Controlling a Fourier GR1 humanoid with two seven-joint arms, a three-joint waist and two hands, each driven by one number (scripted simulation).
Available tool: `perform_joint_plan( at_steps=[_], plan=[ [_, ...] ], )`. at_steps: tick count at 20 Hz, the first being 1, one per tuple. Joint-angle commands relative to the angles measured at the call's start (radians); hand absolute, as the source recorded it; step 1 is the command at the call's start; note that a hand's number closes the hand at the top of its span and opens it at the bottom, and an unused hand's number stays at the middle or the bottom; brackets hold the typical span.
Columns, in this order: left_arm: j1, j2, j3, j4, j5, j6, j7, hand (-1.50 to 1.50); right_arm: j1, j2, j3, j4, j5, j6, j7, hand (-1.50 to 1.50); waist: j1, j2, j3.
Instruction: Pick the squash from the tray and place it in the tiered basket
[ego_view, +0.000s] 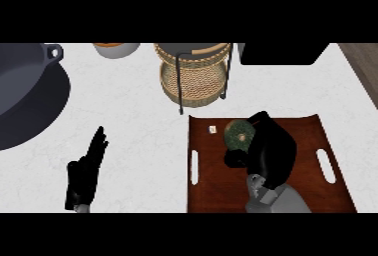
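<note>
Now | right hand (272, 150) beside round ribbed squash (238, 134), hold unclear | left hand (83, 175) fingers (96, 142) straight

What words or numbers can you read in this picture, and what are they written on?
None: no word, number or sign can be read anywhere here.
A pale patch on the tray, beside the squash: too small to tell if it carries writing.
The tiered basket and the pan: plain, no writing shows.
</note>
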Motion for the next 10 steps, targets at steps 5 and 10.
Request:
perform_joint_plan(
  at_steps=[5,10],
  plan=[
    [0.008,-0.01,-0.007,0.031,-0.008,0.009,0.021,0.0,-0.201,0.013,-0.003,-0.134,0.264,0.049,0.248,1.5,-0.008,-0.003,-0.008],
    [-0.005,0.004,0.0,0.02,-0.005,-0.002,0.036,0.0,-0.292,0.013,-0.027,-0.142,0.325,0.154,0.248,1.5,0.012,0.003,-0.006]
  ],
)
